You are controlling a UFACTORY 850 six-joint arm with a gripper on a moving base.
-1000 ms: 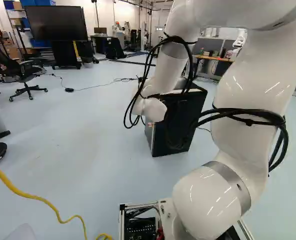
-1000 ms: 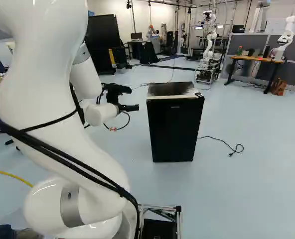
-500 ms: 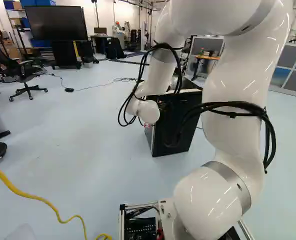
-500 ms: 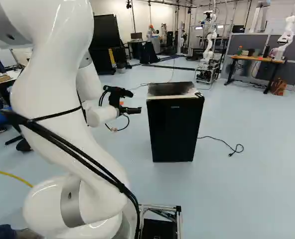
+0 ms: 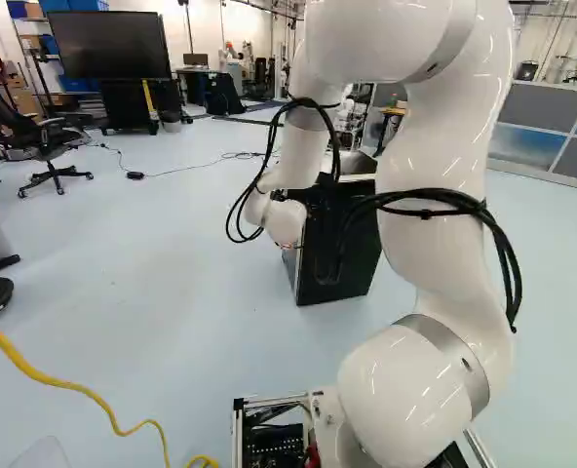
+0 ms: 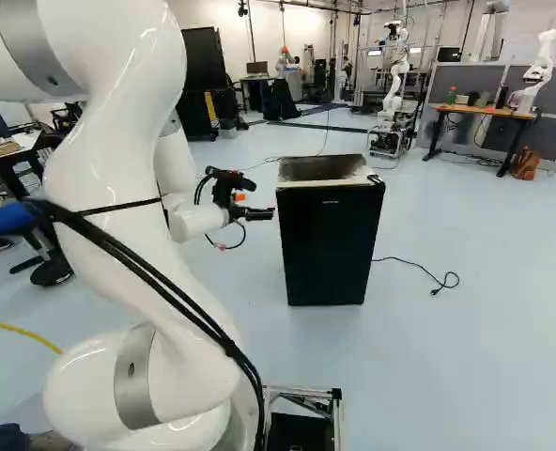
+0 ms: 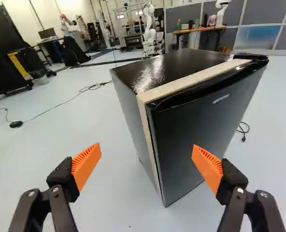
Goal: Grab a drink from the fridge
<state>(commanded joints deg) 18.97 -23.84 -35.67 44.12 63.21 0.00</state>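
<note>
In the right base view my gripper (image 6: 263,214) points toward the left side of the black fridge (image 6: 327,240), level with its upper part. The wrist view shows the gripper (image 7: 147,162) with its orange pads (image 7: 86,162) wide apart and nothing held between them. Ahead of the fingers the fridge (image 7: 196,121) stands with its door shut, its near vertical corner lying between the two fingers' lines. The left base view has the fridge (image 5: 342,249) partly behind my arm. No drink shows; the inside of the fridge is hidden.
A power cord (image 6: 419,268) lies on the floor beside the fridge. Farther back stand another robot (image 6: 392,85) and a desk (image 6: 480,112). A yellow cable (image 5: 64,389) runs over the floor at the left of the left base view, near an office chair (image 5: 45,146).
The arm has swung, its upper joints shifting left in the left base view. In the right base view the gripper has moved right, closer to the fridge. The base and fridge have stayed put.
</note>
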